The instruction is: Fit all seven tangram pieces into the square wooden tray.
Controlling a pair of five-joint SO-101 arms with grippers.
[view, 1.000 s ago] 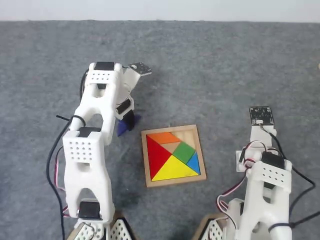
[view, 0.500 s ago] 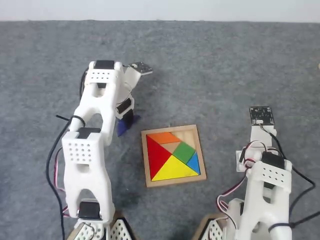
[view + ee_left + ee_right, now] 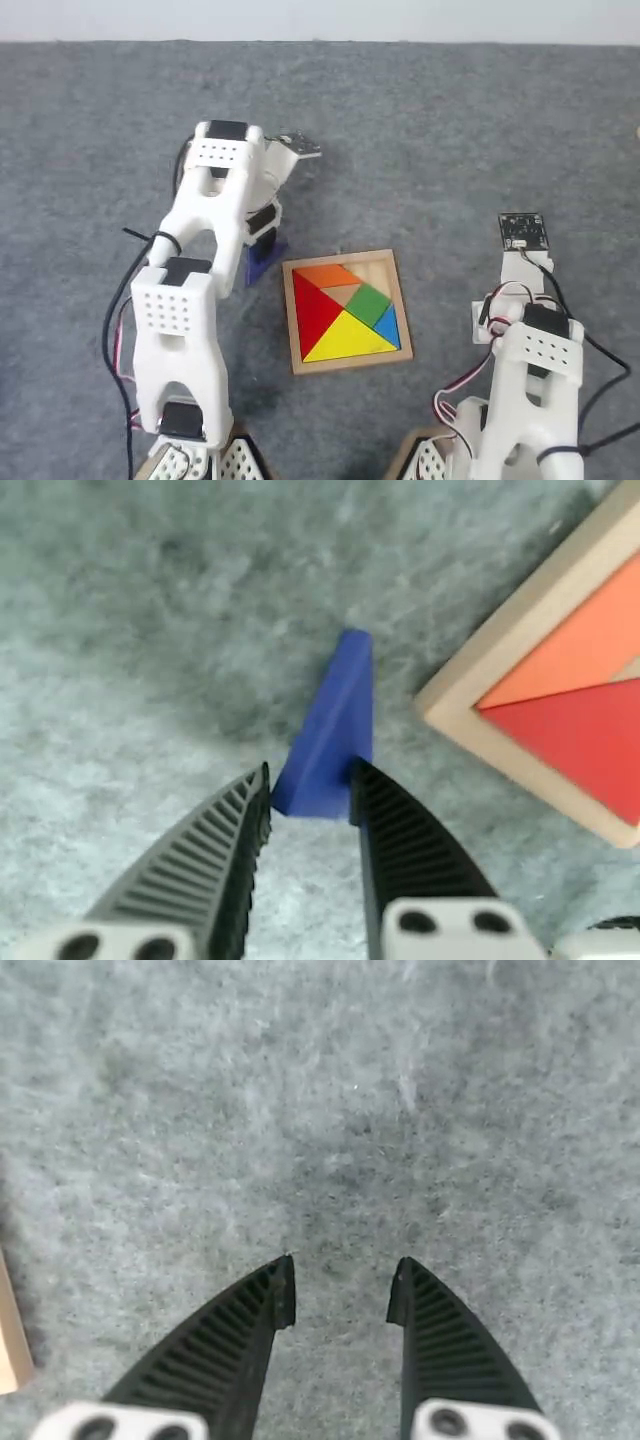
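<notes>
Since a second ago, the left arm [image 3: 215,215] has swung toward the right of the high view. It has carried the blue piece [image 3: 262,264] from a spot apart from the tray [image 3: 340,257] to one just beside its upper-left corner. We see no change in the right arm [image 3: 540,350] or the tray.

We count two arms, one tray and six coloured pieces. Five lie flat in the tray: orange [image 3: 325,275] along the top, red [image 3: 312,310] at the left, yellow [image 3: 350,338] at the bottom, green [image 3: 370,303] in the middle and light blue [image 3: 388,325] at the right edge. Bare wood shows in the tray's upper-right part and in a small patch between orange and green.

The sixth piece is the dark blue one [image 3: 335,720], a triangle on the carpet [image 3: 450,140]. The left gripper [image 3: 308,780] is clamped on its near end. Its far tip points away from the jaws, close to the tray corner [image 3: 530,615] but not touching it.

The right gripper [image 3: 342,1270] hangs over bare carpet with its jaws spread and nothing between them.

The carpet is grey and felt-like and covers the whole table. A pale wall [image 3: 320,18] runs along the top of the high view.
</notes>
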